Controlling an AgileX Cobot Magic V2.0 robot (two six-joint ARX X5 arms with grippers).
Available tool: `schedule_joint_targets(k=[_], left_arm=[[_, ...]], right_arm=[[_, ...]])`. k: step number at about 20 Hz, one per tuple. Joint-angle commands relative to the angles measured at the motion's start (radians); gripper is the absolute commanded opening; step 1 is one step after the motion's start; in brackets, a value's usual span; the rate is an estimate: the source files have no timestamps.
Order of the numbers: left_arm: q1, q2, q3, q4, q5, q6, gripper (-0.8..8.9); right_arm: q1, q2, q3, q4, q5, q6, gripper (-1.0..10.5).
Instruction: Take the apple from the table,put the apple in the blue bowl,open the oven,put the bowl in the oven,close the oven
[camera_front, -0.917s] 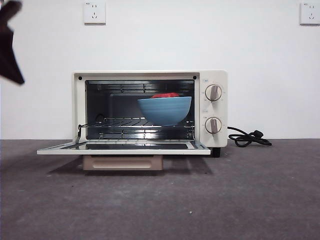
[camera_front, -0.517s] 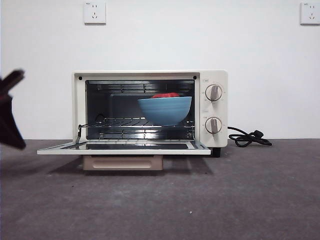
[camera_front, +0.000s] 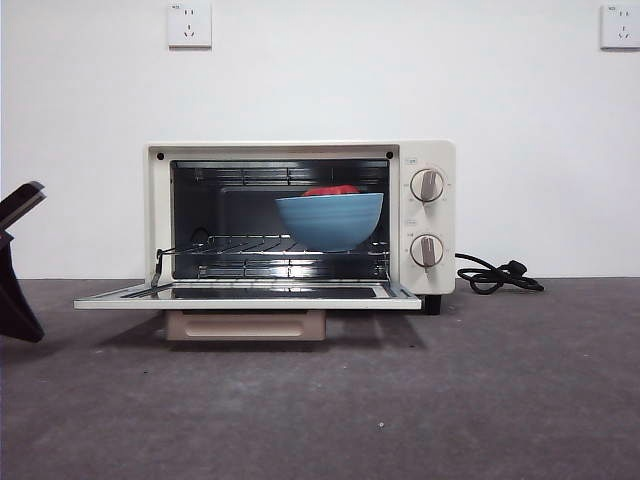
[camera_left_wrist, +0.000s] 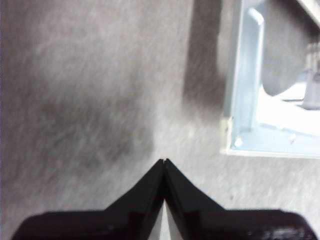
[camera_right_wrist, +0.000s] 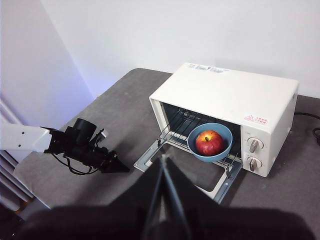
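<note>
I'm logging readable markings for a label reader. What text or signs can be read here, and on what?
None can be read as words.
Oven top: a strip of print near the back edge, too small.
Oven top, near the knobs: a red warning triangle with red text, unreadable.
Knob panel: tiny marks, unreadable.
Wall sockets: tiny marks, unreadable.

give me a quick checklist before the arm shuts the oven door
1. Apple sits in the bowl: ok.
2. Bowl rests on the rack inside the oven: ok.
3. Bowl sits fully behind the door line: cannot tell.
4. Oven door is down flat, nothing lying on it: ok.
5. Left gripper is low beside the door, fingers shut and empty: ok.
6. Right gripper is held high, away from the door: ok.
</note>
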Motion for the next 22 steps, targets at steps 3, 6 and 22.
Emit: schedule_joint_targets(k=[3, 6, 22], left_arm=[[-0.021, -0.003, -0.006, 0.025, 0.005, -0.074, -0.08], [-0.038, -0.003, -0.006, 0.045, -0.001, -0.099, -0.08], [-0.113, -0.003, -0.006, 0.143, -0.068, -0.234, -0.08]], right_arm=[[0.001, -0.003, -0.006, -0.024, -0.002, 0.011, -0.1], [0.001, -0.003, -0.006, -0.024, -0.002, 0.011, -0.1], [0.001, -0.003, -0.006, -0.024, -0.001, 0.011, -0.1]])
